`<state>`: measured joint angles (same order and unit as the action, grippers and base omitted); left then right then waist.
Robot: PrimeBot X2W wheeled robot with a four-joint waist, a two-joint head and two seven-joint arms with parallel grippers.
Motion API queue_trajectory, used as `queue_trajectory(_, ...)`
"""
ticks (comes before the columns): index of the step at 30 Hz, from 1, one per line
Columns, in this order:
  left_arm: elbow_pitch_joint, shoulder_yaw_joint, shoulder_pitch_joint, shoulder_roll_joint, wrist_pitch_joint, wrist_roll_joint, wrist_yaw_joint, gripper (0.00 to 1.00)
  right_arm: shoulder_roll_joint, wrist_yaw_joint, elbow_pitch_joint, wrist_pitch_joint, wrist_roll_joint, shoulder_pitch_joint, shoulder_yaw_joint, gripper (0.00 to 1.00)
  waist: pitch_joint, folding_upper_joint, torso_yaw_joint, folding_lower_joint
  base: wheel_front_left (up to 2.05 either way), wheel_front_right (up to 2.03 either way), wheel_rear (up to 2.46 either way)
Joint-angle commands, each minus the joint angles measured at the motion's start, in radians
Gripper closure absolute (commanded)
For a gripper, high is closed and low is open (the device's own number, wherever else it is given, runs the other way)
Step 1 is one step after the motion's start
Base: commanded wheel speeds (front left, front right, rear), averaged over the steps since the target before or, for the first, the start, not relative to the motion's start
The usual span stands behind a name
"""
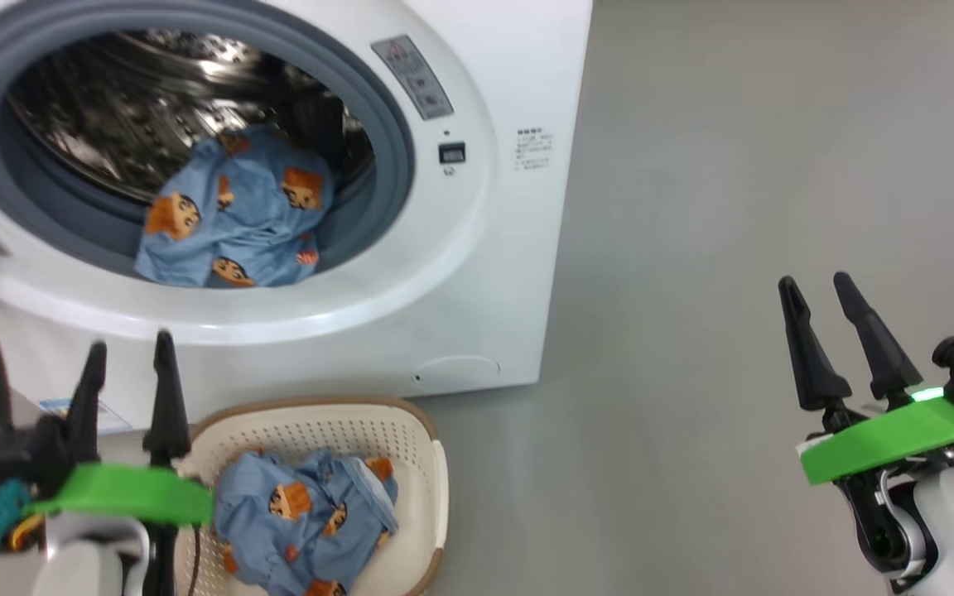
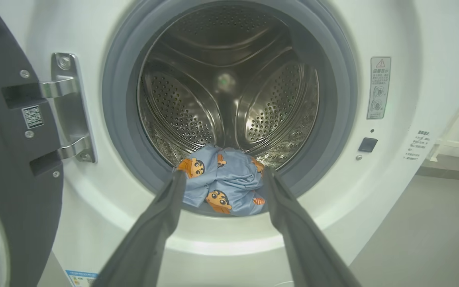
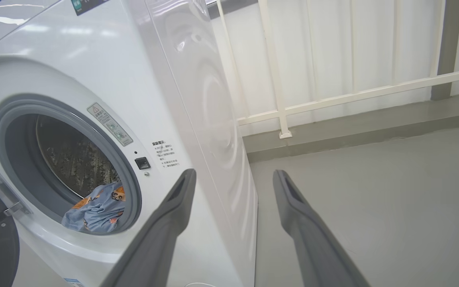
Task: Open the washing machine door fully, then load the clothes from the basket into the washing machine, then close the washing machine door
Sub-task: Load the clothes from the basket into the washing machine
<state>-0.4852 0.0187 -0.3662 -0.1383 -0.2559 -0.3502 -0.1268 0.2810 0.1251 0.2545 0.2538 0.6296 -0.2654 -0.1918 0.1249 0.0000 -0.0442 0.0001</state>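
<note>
The white washing machine [image 1: 477,248] stands with its door [image 2: 10,167] swung open to the left on steel hinges. One light blue garment [image 1: 233,219] lies at the drum's front lip, also seen as the garment [image 2: 223,187] in the left wrist view. More clothes [image 1: 303,517] lie in the cream basket [image 1: 423,447] on the floor below the opening. My left gripper [image 1: 129,352] hangs open above the basket's left end, empty, fingers pointing at the drum. My right gripper [image 1: 816,285] is open and empty over bare floor, to the right of the machine.
Grey floor [image 1: 734,165] stretches to the right of the machine. A white railing [image 3: 333,99] and a low step run along the far wall beyond the machine's side. The open door takes up the space at the left.
</note>
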Motion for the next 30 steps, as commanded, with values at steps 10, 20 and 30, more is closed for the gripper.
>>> queue_trajectory(10, 0.178, 0.027, 0.17, 0.002, 0.0, 0.005, 0.032, 0.0, 0.024, 0.006, -0.029, 0.008, -0.002, 0.044, -0.015, 0.0, -0.083, 0.0, 0.035, -0.0001, 0.0, 0.0, 0.0)
queue_trajectory(20, 0.253, 0.008, 0.238, 0.016, 0.012, 0.005, 0.058, 0.0, 0.037, 0.006, -0.025, 0.008, -0.008, 0.057, -0.025, 0.0, -0.107, 0.0, 0.022, -0.0001, 0.0, 0.0, 0.0)
queue_trajectory(30, 0.27, -0.001, 0.255, 0.018, 0.018, -0.003, 0.068, 0.0, 0.052, 0.006, -0.017, 0.008, -0.012, 0.06, -0.037, 0.0, -0.118, 0.0, 0.012, -0.0001, 0.0, 0.0, 0.0)
